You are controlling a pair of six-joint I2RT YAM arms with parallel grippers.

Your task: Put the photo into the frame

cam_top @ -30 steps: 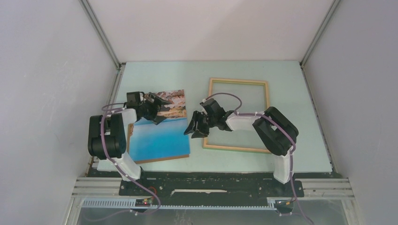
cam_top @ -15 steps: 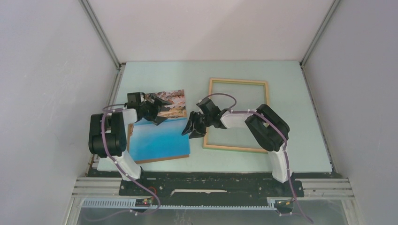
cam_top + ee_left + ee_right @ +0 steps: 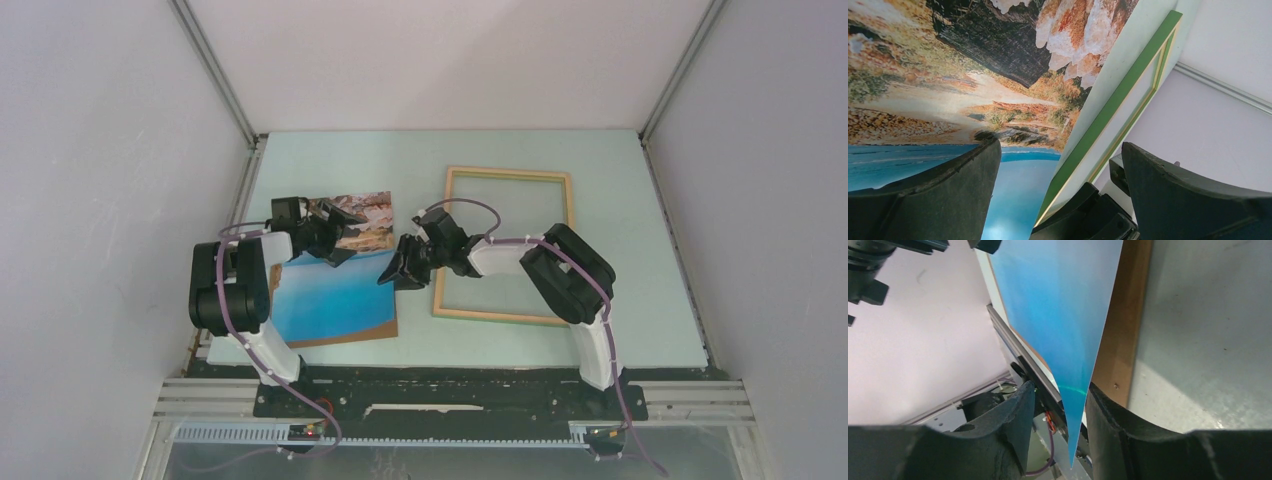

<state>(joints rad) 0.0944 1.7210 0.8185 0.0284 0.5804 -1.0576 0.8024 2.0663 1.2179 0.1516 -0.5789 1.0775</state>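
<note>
The table (image 3: pixel 620 250) is flat and pale green. Three things lie on it. The frame (image 3: pixel 500 316) lies flat on the right side with its light wood face up, and the green table shows through its middle. The photo (image 3: pixel 335 295) is on the left, near the frame. A brown board (image 3: pixel 1125 340) lies flat on the table under it. The photo's blue edge is lifted up off that board.

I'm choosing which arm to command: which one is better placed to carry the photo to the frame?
Right. The right gripper has its jaws closing on the photo's edge nearest the frame, which lies on that arm's side. The left gripper hangs open over the cliff end, holding nothing.
</note>
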